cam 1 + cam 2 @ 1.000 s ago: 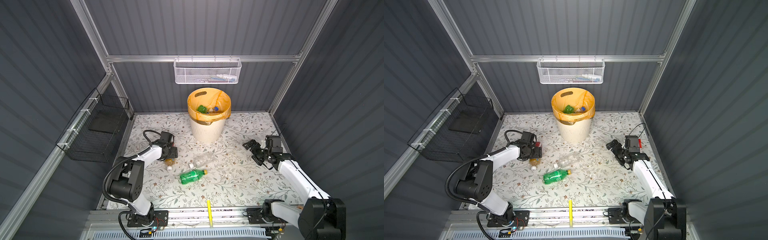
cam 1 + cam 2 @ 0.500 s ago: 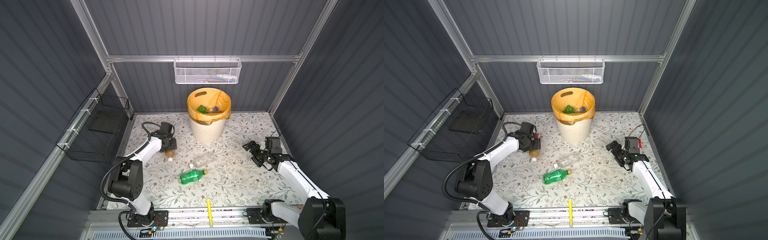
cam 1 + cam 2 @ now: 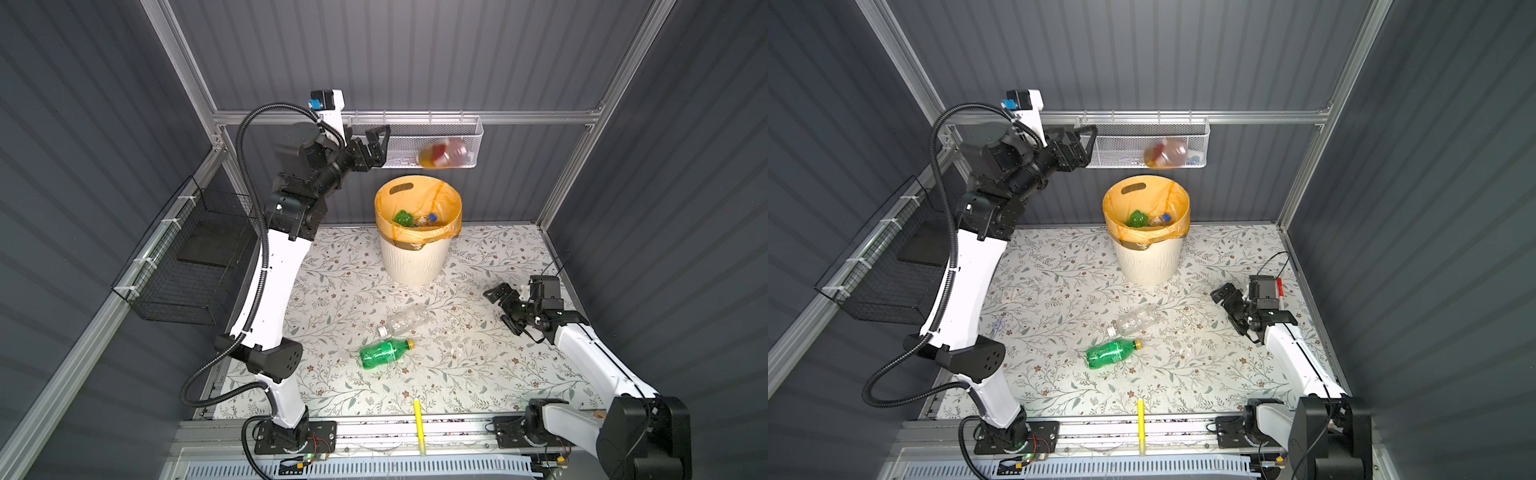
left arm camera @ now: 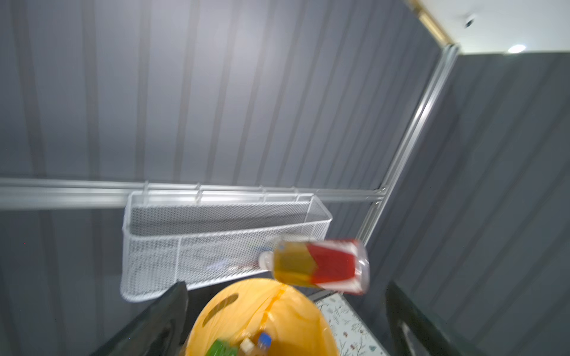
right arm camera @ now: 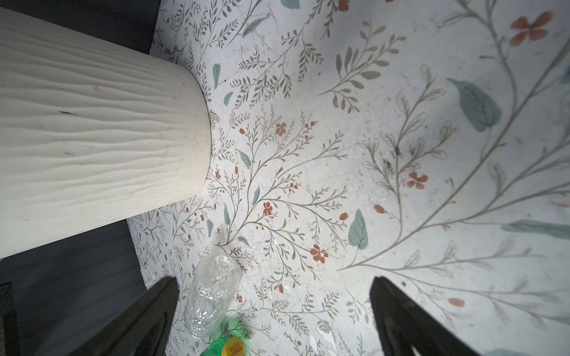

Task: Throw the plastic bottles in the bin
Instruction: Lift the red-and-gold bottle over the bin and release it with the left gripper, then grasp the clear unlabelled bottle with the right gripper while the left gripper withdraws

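The amber bottle is in mid-air and blurred. It is higher than the bin, in front of the mesh basket, and well apart from the left gripper, which is raised at about the same height. That gripper's jaws are spread wide and hold nothing. The right gripper sits low over the table, also spread wide and empty. A clear bottle and a green bottle lie on the table, and more bottles lie inside the bin.

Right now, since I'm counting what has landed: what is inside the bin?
Inside the bin, against its orange liner, a green bottle and a blue-capped bottle show. Anything beneath them is covered.
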### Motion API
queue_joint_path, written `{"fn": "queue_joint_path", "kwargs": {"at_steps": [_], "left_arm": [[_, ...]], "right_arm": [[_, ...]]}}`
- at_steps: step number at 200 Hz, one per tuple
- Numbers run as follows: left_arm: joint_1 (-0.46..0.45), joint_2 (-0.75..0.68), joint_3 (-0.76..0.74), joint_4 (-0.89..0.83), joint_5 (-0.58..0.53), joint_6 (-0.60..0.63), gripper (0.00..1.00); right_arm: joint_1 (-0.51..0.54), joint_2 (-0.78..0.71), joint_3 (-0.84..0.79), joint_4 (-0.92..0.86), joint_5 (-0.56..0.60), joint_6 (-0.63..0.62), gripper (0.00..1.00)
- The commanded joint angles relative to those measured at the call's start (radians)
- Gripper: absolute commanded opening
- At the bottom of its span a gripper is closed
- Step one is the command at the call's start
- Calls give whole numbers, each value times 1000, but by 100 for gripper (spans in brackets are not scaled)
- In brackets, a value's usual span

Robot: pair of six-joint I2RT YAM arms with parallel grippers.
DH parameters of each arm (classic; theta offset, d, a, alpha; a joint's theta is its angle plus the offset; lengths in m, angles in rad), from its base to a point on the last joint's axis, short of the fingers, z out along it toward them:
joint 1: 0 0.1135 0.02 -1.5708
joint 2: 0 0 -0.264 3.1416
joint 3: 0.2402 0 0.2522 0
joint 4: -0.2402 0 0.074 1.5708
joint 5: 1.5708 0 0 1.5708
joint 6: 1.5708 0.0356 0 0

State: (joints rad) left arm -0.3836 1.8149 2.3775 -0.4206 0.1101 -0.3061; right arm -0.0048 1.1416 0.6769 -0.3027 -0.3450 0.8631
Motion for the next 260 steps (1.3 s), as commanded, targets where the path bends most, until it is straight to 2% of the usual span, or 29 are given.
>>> {"fn": "queue_joint_path", "kwargs": {"at_steps": [1,69,110,129,151,171,192,222,260], "left_arm": [[59,0,-136,-18,7,-44,100],[153,-222,-501,-11,-80,-14,100],[244,-358,-872,16,-63,-48,99],[276,-394,-1040,24,-32,-75,100],[285,-426,-1184,51,-13,-97,99],[290,-447,-1274,80,2,-120,100],[290,-456,-1328,107,19,-135,100],[292,-434,-1339,108,50,-130,99],[297,-442,-1364,102,48,-111,99]], "right_arm": [[3,-16,-6,-9,-6,-11,99],[5,12,29,-11,-8,-17,99],[48,6,54,-74,66,-74,99],[108,15,63,-115,112,-63,99],[239,24,76,-156,210,40,99],[366,41,83,-137,245,177,99],[480,98,134,-115,283,269,99],[580,218,228,-61,290,378,99],[668,380,349,-47,291,459,99]]}}
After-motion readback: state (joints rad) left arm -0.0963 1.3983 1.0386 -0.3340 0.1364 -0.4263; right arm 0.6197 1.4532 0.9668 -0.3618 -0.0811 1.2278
